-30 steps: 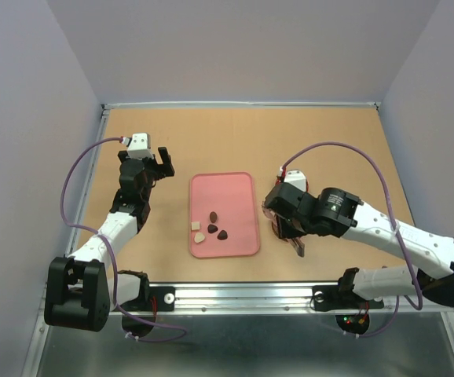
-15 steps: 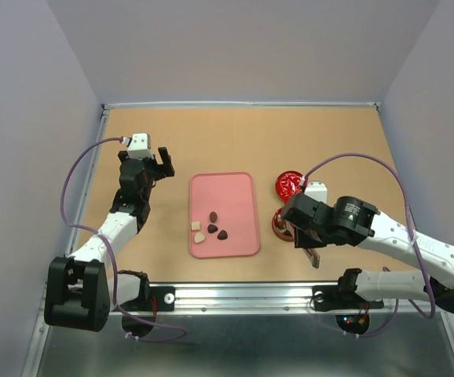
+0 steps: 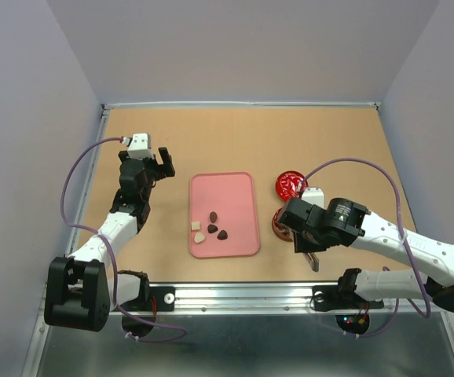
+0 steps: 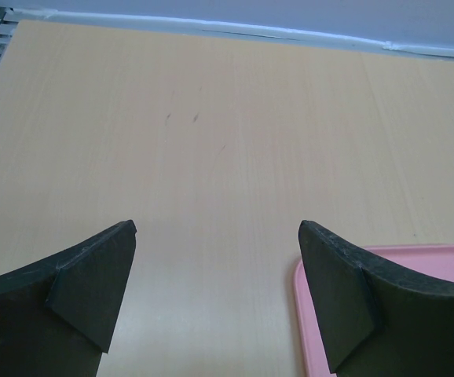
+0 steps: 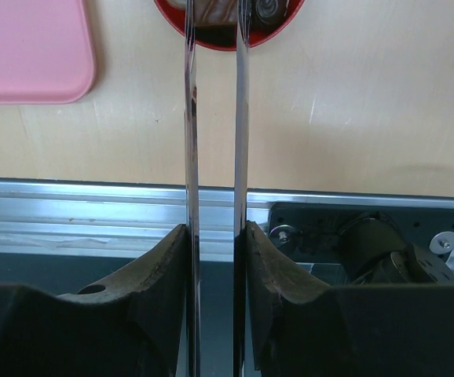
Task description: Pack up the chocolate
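Note:
Several small chocolates lie on the pink tray: dark ones and cream ones. The open red tin sits right of the tray, partly under my right arm; its rim shows in the right wrist view. My right gripper is shut on metal tongs, whose tips reach into the tin around a brown piece. My left gripper is open and empty over bare table, left of the tray's corner.
The decorated red lid lies on the table behind the tin. The metal rail runs along the near edge, right under the right gripper. Grey walls enclose the table on three sides.
My right arm has drawn back toward the near edge and to the right, uncovering the red lid and part of the tin. The left arm has not moved.

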### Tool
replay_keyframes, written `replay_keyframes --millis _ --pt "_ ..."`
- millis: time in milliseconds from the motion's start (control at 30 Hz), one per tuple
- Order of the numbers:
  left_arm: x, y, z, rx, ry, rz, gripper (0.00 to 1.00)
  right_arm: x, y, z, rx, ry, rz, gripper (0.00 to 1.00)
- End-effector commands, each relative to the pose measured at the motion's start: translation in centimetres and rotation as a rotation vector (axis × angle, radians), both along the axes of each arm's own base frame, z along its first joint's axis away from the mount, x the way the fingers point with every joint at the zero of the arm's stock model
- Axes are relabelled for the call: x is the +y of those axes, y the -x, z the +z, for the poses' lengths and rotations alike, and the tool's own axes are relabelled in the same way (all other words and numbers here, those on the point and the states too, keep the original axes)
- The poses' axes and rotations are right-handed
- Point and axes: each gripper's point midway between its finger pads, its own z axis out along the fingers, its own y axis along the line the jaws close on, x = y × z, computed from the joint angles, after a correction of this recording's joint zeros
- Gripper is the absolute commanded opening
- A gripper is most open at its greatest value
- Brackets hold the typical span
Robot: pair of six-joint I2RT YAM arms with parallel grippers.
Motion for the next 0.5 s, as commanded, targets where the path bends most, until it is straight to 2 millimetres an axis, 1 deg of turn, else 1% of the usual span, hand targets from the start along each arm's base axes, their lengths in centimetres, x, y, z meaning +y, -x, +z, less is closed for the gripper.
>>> replay_keyframes --millis 0,33,67,167,267,333,467 --pt "0.09 -0.62 3.23 -0.088 0.017 0.002 0.96 -0.34 -0.05 0.16 -0.012 0.001 -0.010 0.31" --pt "0.09 -0.60 3.28 -0.089 0.016 0.002 0.96 -0.29 -0.09 0.21 -0.014 0.000 -0.007 0.32" --pt "0.04 -0.60 3.28 -0.089 0.016 0.001 0.96 -0.20 -0.16 0.23 -0.017 -0.004 -0.008 0.36" --pt "0.09 -0.62 3.23 -0.088 0.015 0.002 0.96 -0.19 -0.26 0.28 -0.023 -0.005 -0.007 0.42" --pt "0.03 -0.61 3.32 -0.091 0.016 0.000 0.96 -0.26 -0.29 0.32 -0.027 -0.007 -0.010 0.50" --pt "0.03 -0.60 3.28 -0.089 0.017 0.001 0.96 -0.29 -0.29 0.31 -0.029 -0.008 -0.013 0.53" --pt "0.03 -0.58 3.21 -0.088 0.019 0.001 0.96 -0.35 -0.41 0.48 -0.039 -0.012 -0.016 0.54"
